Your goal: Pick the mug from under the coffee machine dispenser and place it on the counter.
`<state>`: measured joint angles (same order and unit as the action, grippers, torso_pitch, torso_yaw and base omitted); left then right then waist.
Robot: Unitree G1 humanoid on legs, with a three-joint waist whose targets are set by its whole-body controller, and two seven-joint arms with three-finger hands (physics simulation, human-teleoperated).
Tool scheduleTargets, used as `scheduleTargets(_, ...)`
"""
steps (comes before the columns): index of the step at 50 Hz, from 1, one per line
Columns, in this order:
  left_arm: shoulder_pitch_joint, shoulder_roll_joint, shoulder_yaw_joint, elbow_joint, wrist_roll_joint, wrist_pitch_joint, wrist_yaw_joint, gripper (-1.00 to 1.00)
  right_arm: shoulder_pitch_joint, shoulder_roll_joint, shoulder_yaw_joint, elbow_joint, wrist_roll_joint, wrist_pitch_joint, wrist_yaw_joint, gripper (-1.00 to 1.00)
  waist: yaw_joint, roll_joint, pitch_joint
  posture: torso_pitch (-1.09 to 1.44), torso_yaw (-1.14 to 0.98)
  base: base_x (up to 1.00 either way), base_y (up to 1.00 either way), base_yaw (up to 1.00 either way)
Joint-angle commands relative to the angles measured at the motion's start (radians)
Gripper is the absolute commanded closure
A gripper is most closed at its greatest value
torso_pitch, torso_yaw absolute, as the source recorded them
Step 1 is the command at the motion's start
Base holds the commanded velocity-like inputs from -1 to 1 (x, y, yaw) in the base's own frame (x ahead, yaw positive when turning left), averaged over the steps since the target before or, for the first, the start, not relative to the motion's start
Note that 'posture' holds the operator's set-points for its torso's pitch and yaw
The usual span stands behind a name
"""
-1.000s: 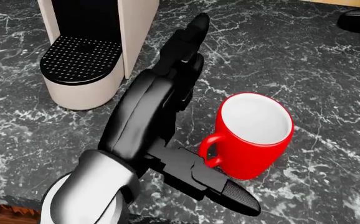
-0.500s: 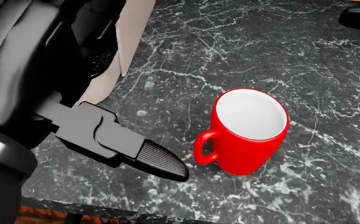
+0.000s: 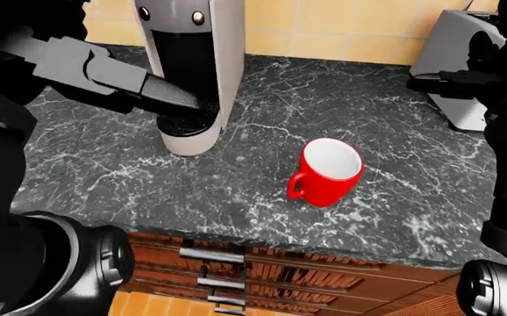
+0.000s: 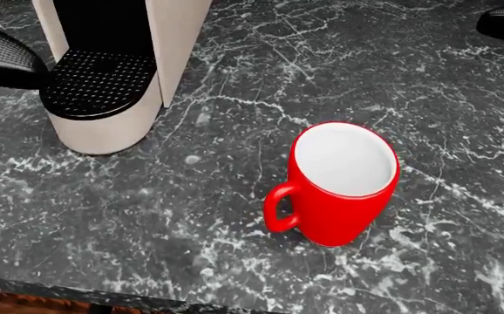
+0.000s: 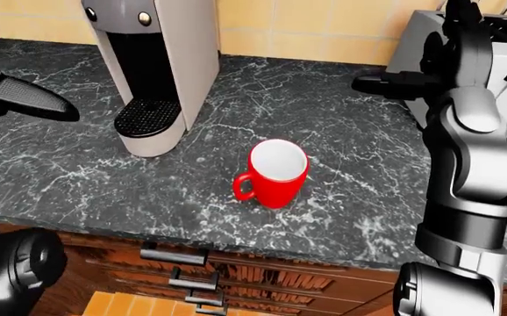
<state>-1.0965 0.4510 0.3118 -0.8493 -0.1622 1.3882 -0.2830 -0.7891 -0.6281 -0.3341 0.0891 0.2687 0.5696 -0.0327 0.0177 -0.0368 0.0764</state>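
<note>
Left hand (image 3: 139,89) hangs empty, fingers spread, up by the coffee machine (image 5: 152,66). Red mug (image 4: 339,183) sits upright on the tabletop (image 4: 147,216), well right of it, looks basically done.

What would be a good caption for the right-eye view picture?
Red ceramic mug stands upright on the dark marble counter, apart from the beige coffee machine; both robot hands raised, holding nothing.
</note>
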Motion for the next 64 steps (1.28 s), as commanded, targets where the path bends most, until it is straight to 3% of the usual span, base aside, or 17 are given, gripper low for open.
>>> scheduleTargets(1, -0.022, 0.026, 0.017, 0.012, -0.042, -0.062, 0.036, -1.00, -0.033, -0.019, -0.013, -0.032, -0.002, -0.030, -0.002, -1.00, 0.000, -0.003, -0.026, 0.00, 0.00, 0.00, 0.00, 0.00)
scheduleTargets(16, 0.005, 0.233, 0.096, 0.156, -0.320, -0.238, 0.230, -1.00, -0.039, -0.022, -0.012, -0.027, -0.001, -0.030, -0.001, -1.00, -0.008, 0.013, -0.027, 0.00, 0.00, 0.00, 0.00, 0.00)
scheduleTargets(33, 0.083, 0.467, 0.119, 0.308, -0.611, -0.463, 0.454, -1.00, -0.039, -0.023, -0.013, -0.032, -0.001, -0.026, 0.001, -1.00, -0.017, 0.034, -0.027, 0.00, 0.00, 0.00, 0.00, 0.00)
scheduleTargets(44, 0.176, 0.558, 0.136, 0.374, -0.660, -0.593, 0.484, -1.00, -0.041, -0.025, -0.013, -0.036, 0.000, -0.021, 0.001, -1.00, -0.019, 0.045, -0.028, 0.00, 0.00, 0.00, 0.00, 0.00)
scheduleTargets(52, 0.177, 0.641, 0.144, 0.443, -0.683, -0.663, 0.486, -1.00, -0.052, -0.031, -0.013, -0.024, 0.000, -0.024, 0.003, -1.00, -0.020, 0.050, -0.029, 0.00, 0.00, 0.00, 0.00, 0.00)
scheduleTargets(64, 0.199, 0.702, 0.141, 0.471, -0.732, -0.722, 0.505, -1.00, -0.052, -0.032, -0.012, -0.026, 0.000, -0.022, 0.002, -1.00, -0.021, 0.056, -0.029, 0.00, 0.00, 0.00, 0.00, 0.00)
